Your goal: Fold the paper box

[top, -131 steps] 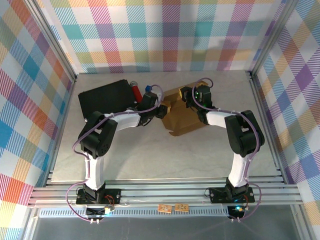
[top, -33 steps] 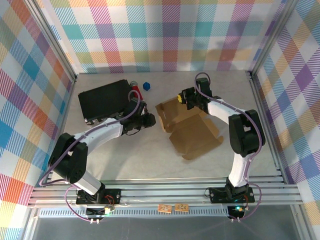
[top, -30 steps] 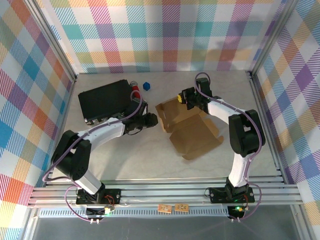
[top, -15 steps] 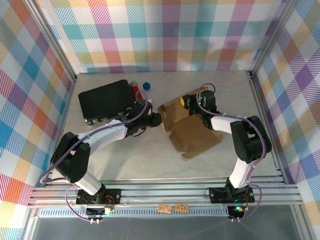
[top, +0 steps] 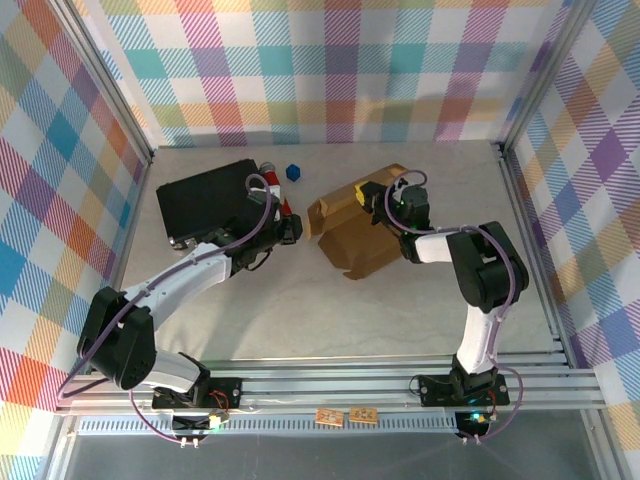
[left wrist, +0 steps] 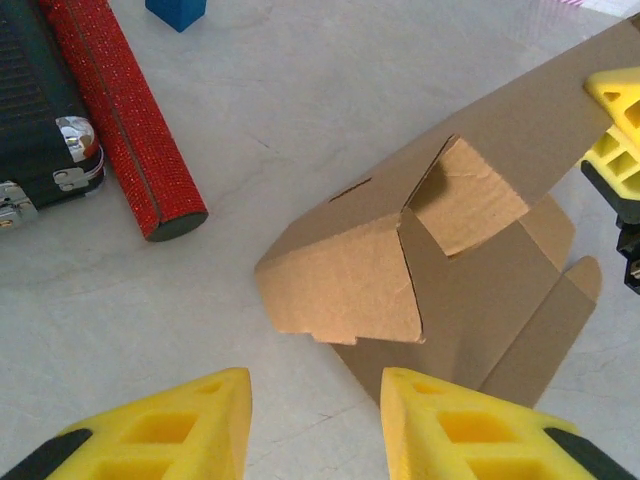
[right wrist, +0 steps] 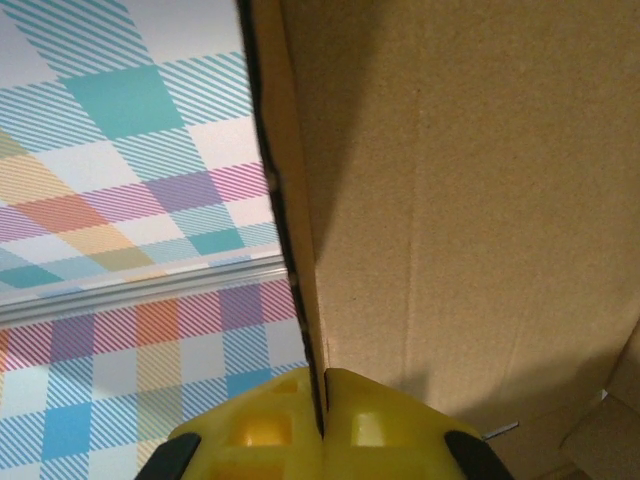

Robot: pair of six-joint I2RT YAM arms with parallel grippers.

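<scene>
The box (top: 365, 240) is lying only partly folded, the right gripper (right wrist: 322, 402) pinching a raised panel, the left gripper (left wrist: 315, 400) hovering open beside it.

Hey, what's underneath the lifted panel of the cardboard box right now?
Under the lifted panel of the cardboard box, the left wrist view shows a side flap folded inward and a bare stretch of the base. The panel itself covers whatever lies farther back beneath it.
</scene>
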